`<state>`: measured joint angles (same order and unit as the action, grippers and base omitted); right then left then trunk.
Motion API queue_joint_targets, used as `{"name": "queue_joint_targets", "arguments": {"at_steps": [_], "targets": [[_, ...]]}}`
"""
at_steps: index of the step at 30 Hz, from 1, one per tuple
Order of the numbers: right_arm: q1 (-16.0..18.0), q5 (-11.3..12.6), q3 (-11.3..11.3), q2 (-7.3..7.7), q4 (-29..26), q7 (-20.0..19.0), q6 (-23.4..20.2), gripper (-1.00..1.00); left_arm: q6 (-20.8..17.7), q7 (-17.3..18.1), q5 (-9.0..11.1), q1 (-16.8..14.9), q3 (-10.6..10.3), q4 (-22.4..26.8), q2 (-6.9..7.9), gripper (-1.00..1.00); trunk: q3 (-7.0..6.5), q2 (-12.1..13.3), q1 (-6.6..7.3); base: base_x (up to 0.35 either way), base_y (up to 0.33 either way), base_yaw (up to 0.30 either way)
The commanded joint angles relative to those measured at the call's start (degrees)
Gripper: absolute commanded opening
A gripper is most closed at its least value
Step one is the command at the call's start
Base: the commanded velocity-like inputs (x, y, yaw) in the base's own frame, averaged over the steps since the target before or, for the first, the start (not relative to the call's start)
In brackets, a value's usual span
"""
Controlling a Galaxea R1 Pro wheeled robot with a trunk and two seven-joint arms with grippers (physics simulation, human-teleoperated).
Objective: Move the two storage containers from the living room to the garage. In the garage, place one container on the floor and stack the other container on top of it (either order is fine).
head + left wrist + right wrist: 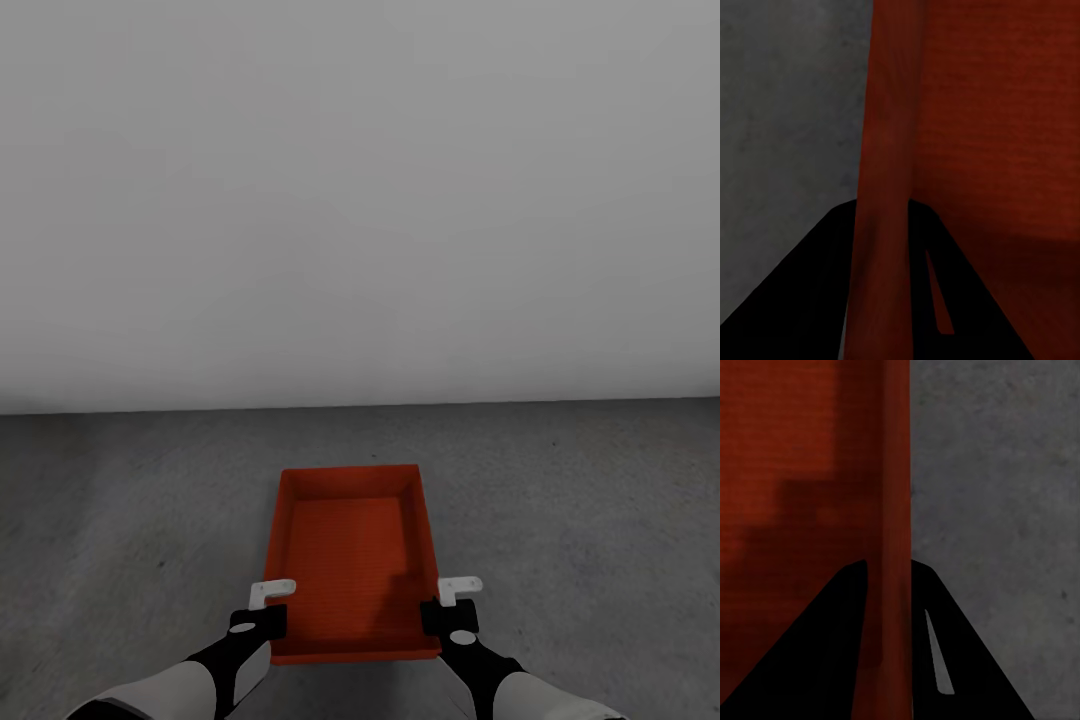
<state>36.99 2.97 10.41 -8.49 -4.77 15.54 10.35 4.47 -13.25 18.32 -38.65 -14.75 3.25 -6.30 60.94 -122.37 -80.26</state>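
Head view: orange-red container (350, 560) held between both arms, above grey floor (120, 520)
Left gripper (268, 605): clamped on left wall
Right gripper (452, 602): clamped on right wall
Hidden: container underside

One orange-red storage container (350, 555), a shallow open rectangular bin with thin smooth walls, sits level with its long sides running away from the robot. It is empty inside. Beneath and around it lies the dark grey concrete floor (580, 520) of the garage.
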Motion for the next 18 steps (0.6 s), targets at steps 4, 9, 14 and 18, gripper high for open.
{"name": "queue_joint_targets", "arguments": {"at_steps": [4, 9, 14, 18], "targets": [[0.0, 3.0, -3.8, -0.03, 0.1, -1.0, -0.1, -1.00, 3.4, -1.3, -0.1, 0.0, 1.4, 0.1, 0.16, -1.00, 0.04, 0.0, 0.01, 0.000, 0.000, 0.000], [0.0, 3.0, -3.8, -0.03, 0.1, -1.0, -0.1, -1.00, 3.4, -1.3, -0.1, 0.0, 1.4, 0.1, 0.15, -1.00, 0.04, 0.0, 0.01, 0.000, 0.000, 0.000], [0.0, 3.0, -3.8, -0.03, 0.1, -1.0, -0.1, -1.00, 3.4, -1.3, -0.1, 0.0, 1.4, 0.1, 0.20, -1.00, 0.94, -2.0, -1.09, 0.000, 0.000, 0.000], [0.1, 3.0, -3.8, -0.03, 0.1, -1.0, -0.1, -1.00, 3.4, -1.3, -0.1, 0.0, 1.4, 0.1, 0.21, -1.00, 1.66, -3.6, -1.97, 0.000, 0.000, 0.000]]}}
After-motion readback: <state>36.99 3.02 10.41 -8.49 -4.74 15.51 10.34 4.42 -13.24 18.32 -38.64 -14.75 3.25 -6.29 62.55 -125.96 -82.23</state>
